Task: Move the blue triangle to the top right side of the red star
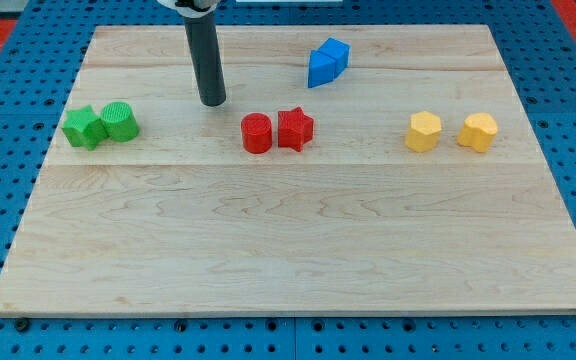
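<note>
The blue triangle (327, 62) lies near the counter's (298, 240) top edge, up and to the view's right of the red star (295, 129). My tip (212, 102), a bare rod without fingers, rests apparently well left of both.

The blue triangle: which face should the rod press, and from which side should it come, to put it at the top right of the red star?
It already sits up-right of the red star. Press the blue triangle on its upper-right face, coming from the view's top right, if it must go closer. My tip is now left of it, up and to the left of the red cylinder.
</note>
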Controlling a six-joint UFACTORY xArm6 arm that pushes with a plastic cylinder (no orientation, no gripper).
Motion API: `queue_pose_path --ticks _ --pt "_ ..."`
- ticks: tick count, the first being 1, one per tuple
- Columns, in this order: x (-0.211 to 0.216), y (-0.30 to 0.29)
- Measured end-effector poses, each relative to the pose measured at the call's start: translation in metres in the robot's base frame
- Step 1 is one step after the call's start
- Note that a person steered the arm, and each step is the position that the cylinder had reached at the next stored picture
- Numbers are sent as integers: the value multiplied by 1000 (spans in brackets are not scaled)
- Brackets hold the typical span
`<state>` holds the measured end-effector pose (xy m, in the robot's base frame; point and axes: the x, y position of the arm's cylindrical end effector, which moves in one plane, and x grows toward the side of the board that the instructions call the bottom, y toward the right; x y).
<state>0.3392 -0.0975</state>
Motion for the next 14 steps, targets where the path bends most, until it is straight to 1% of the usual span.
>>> queue_pose_path --ticks 6,7,8,9,10,12,13,14 --pt "-6 -6" --pt "-22 19" --pt "-50 74" --pt "-63 120" --pt "-63 154" --pt "-56 180" --pt "-55 183" --pt "-60 263"
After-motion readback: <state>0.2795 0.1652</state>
